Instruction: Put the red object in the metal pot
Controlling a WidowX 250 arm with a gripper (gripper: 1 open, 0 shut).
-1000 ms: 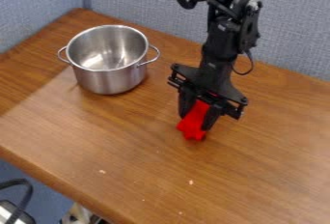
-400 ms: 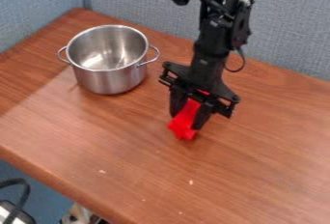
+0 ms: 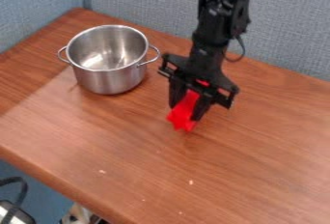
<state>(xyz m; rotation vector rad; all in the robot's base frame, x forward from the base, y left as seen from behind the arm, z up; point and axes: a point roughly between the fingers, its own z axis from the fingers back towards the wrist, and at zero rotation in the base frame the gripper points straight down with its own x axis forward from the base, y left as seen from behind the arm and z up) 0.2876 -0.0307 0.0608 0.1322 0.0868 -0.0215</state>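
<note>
Red object (image 3: 184, 112) nearer pot (image 3: 108, 60), open wood between

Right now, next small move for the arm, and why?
Probably a small lift straight up: the claw has its fingers around the red block, which sits low over the table, while the metal pot stands off to one side with a raised rim to clear.

The bright red block-like object (image 3: 186, 111) sits in my gripper (image 3: 196, 91), tilted, its upper part hidden by my fingers; whether its lower end touches the table I can't quite tell. The round, shiny silver steel pot (image 3: 108, 60) with two side handles stands upright and open, apart from the red piece.
</note>
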